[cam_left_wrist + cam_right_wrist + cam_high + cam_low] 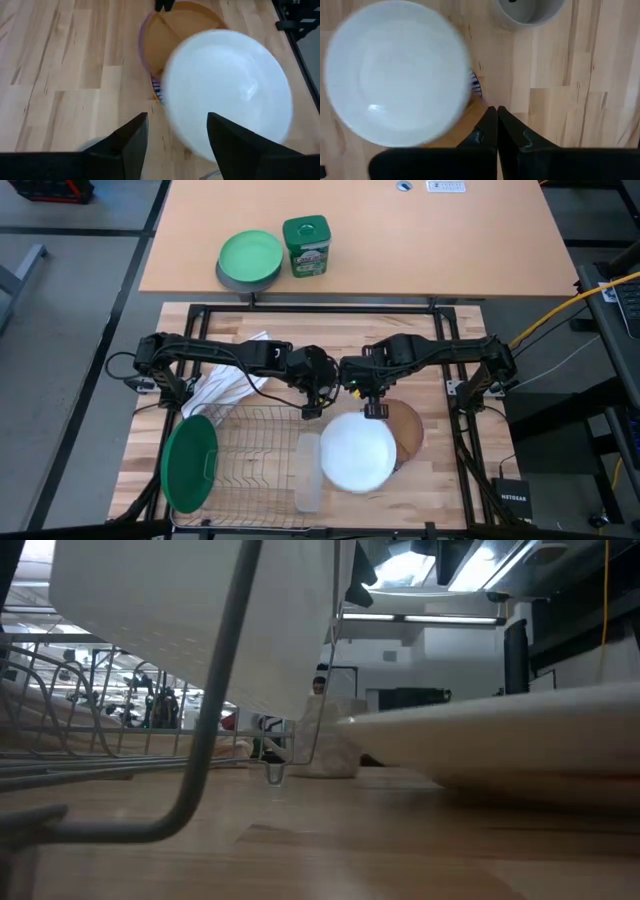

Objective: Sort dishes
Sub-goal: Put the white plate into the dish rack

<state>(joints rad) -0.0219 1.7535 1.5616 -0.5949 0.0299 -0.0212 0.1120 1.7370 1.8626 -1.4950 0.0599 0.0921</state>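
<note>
A white plate (357, 452) lies on top of a plate stack on the wooden table, shifted toward the near left. Under it show a brown plate (407, 427), a purple rim (142, 47) and a blue-and-white striped edge (475, 84). A large dark green plate (190, 463) stands on edge at the left end of the wire dish rack (255, 442). My left gripper (175, 134) hovers open above the white plate's left edge. My right gripper (496, 120) is shut above the stack's far edge, with nothing between its fingers.
A small grey mug (530, 10) stands on the table just beyond the stack. A white cloth (232, 383) lies behind the rack, and a pale holder (308, 472) hangs on the rack's right end. On the far table are a light green plate on a grey bowl (250, 258) and a green tin (306, 246).
</note>
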